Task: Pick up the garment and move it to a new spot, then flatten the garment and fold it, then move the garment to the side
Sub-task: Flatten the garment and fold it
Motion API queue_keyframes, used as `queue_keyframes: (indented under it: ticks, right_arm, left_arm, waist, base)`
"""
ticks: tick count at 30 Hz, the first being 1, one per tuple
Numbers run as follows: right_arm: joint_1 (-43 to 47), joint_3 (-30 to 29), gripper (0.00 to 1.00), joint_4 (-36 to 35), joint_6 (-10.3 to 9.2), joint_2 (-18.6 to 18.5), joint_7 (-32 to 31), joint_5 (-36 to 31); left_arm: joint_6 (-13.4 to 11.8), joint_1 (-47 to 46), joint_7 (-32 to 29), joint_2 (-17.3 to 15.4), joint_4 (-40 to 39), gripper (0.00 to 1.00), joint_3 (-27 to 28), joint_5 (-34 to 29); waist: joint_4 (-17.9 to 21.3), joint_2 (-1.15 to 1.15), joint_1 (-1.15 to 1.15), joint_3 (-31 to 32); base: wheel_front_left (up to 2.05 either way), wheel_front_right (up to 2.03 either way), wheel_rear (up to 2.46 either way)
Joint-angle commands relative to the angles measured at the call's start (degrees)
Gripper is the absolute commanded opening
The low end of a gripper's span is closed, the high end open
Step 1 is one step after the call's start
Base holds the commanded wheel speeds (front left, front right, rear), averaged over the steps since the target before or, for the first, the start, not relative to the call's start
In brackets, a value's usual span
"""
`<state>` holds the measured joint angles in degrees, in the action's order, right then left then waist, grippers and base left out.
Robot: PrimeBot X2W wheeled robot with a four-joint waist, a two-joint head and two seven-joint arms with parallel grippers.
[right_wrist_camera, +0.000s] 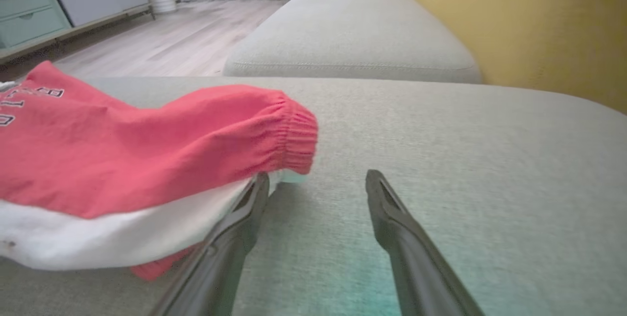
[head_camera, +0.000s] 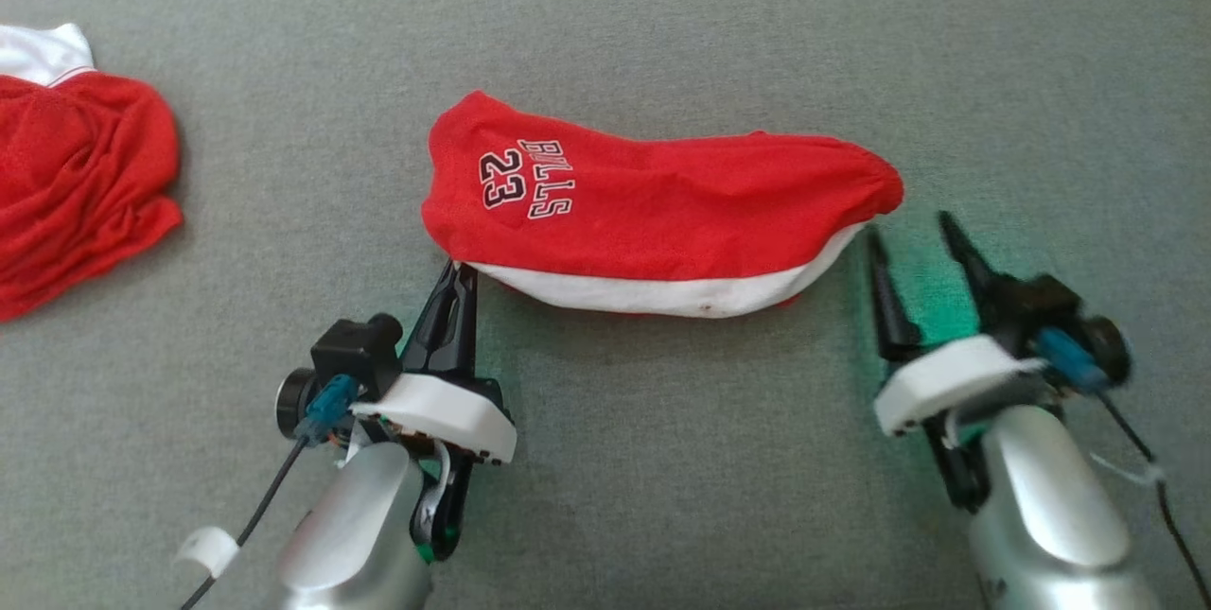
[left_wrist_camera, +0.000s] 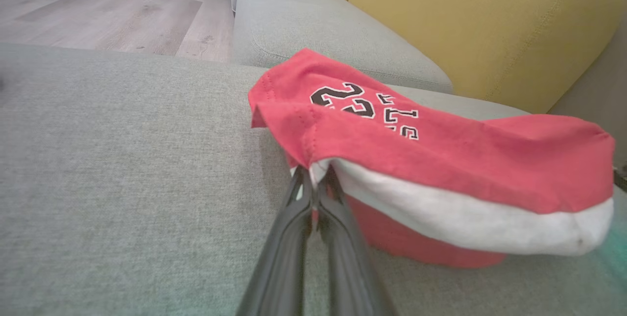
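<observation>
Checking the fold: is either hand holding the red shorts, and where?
The left hand pinches the red shorts at their near left corner, by the white band. The right hand is open, holding nothing.

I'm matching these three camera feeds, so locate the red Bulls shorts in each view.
Head view: red Bulls shorts at centre.
Left wrist view: from centre to the right edge.
Right wrist view: left half.
Shared landmark: the white band along their near edge.
</observation>
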<state>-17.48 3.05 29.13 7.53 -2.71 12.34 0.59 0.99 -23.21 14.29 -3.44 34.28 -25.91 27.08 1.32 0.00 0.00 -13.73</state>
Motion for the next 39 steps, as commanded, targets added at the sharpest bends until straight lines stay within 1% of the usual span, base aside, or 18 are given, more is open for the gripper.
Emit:
queue_keyframes:
  ticks: [1,6,10,15,17,18,19,21,24,29,36,39]
  right_arm:
    - [-1.8,2.4,1.0,-0.3,-0.04,-0.3,-0.2,-0.1]
    - [-5.9,8.6,1.0,4.9,-0.04,-2.6,-0.8,1.0]
    - [-8.4,11.3,1.0,7.0,-0.04,-5.0,0.3,2.0]
    - [-10.2,17.4,1.0,9.5,-0.04,-7.0,0.6,4.6]
    - [-10.6,19.9,0.92,9.8,-0.04,-7.8,0.7,6.1]
    - [-10.7,21.1,0.85,9.8,-0.04,-8.3,0.8,6.8]
    - [-10.9,22.2,0.7,9.8,-0.04,-8.8,0.8,7.4]
    - [-11.1,23.5,0.47,9.7,-0.04,-9.6,1.0,8.6]
    - [-11.4,24.6,0.4,8.8,-0.04,-10.4,1.5,9.8]
    - [-11.9,25.8,0.42,7.7,-0.04,-10.8,2.0,10.4]
    - [-13.3,28.6,0.4,8.8,-0.04,-11.3,2.0,11.5]
    - [-14.2,29.8,0.34,9.5,-0.04,-11.5,2.0,12.2]
  left_arm:
    - [-0.4,-1.1,0.7,-1.2,-2.0,0.0,2.0,-0.7]
    - [-0.4,-0.8,0.7,-1.1,-2.6,0.0,2.0,-0.8]
    - [-0.5,-0.6,0.7,-1.1,-2.9,0.0,2.1,-0.8]
    - [-0.5,-0.2,0.7,-1.3,-3.1,0.0,2.2,-0.9]
    - [-0.6,-0.1,0.7,-1.4,-3.1,0.0,2.3,-0.8]
    - [-0.7,0.0,0.7,-1.4,-3.1,0.0,2.3,-0.9]
    - [-0.7,0.1,0.7,-1.4,-3.1,0.0,2.3,-0.9]
    - [-0.8,0.3,0.7,-1.5,-3.1,0.0,2.4,-0.8]
    - [-0.8,0.4,0.7,-1.6,-3.2,0.0,2.5,-0.8]
    - [-0.8,0.8,0.7,-1.8,-3.4,0.0,2.6,-0.8]
    - [-0.8,0.9,0.7,-1.9,-3.2,0.0,2.4,-0.7]
    - [-0.8,0.9,0.7,-1.9,-3.2,0.0,2.4,-0.6]
  waist:
    - [-0.2,0.0,0.0,-0.1]
    - [-0.8,0.0,0.0,-0.2]
    - [-1.0,0.0,0.0,-0.1]
    - [-1.0,0.0,0.0,0.1]
    - [-0.9,0.0,0.0,0.3]
    - [-0.8,0.0,0.0,0.4]
    - [-0.7,0.0,0.0,0.5]
    - [-0.6,0.0,0.0,0.7]
    - [-0.3,0.0,0.0,0.9]
    - [0.0,0.0,0.0,1.3]
    - [-0.5,0.0,0.0,1.6]
    - [-0.6,0.0,0.0,1.5]
  base:
    - [0.0,0.0,0.0]
    - [0.0,0.0,0.0]
    - [0.0,0.0,0.0]
    - [0.0,0.0,0.0]
    - [0.0,0.0,0.0]
    - [0.0,0.0,0.0]
    - [0.0,0.0,0.0]
    - [0.0,0.0,0.0]
    - [0.0,0.0,0.0]
    - [0.0,0.0,0.0]
    - [0.0,0.0,0.0]
    - [0.0,0.0,0.0]
